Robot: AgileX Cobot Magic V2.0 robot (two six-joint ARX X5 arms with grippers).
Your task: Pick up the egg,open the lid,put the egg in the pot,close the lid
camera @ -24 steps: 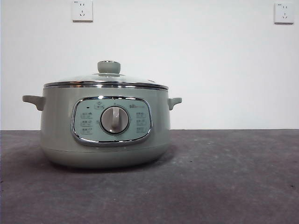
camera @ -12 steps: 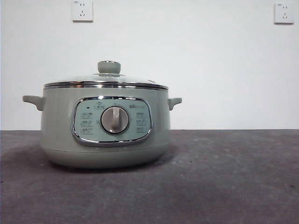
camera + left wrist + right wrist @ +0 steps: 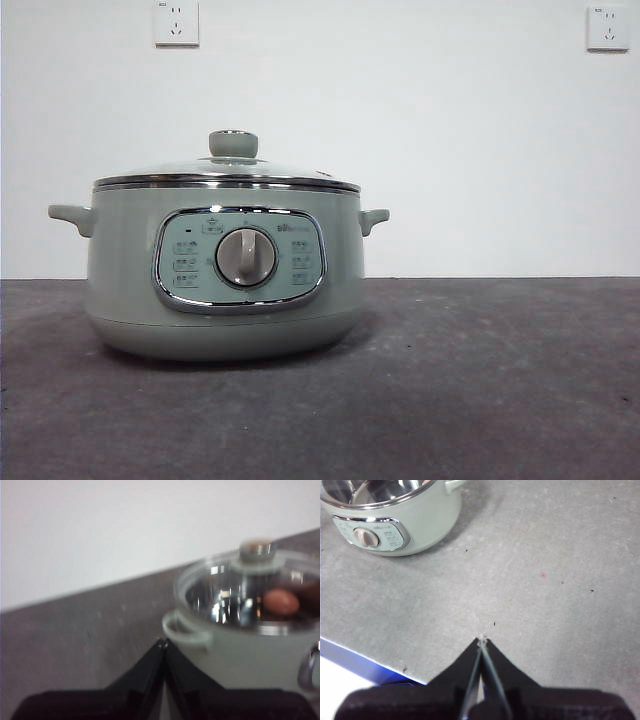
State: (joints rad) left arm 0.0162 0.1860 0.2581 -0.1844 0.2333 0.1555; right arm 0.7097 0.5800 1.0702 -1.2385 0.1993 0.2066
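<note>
Egg [image 3: 281, 601], small, reddish-brown and smooth-shelled: you can see it through the glass in the left wrist view, lying inside the large round pale sage-green electric pot [image 3: 224, 270]. The round, shallow-domed clear glass lid [image 3: 228, 170] with its shiny steel rim sits flat on the pot's rim, its pale green knob upright on top. From the front you see the pot standing on the dark grey table [image 3: 480, 380], left of centre, its chrome-framed panel and central dial facing you, a small handle on each side.

Your left gripper [image 3: 163, 642] has its two black jaws pressed together with nothing between them; it is moving in the air, short of the pot's side handle, not touching it. Your right gripper [image 3: 482, 640] is likewise closed and empty, held above bare table well apart from the pot, near the table's blue-edged border [image 3: 365, 662]. Two white wall sockets [image 3: 176, 22] are on the wall behind.
</note>
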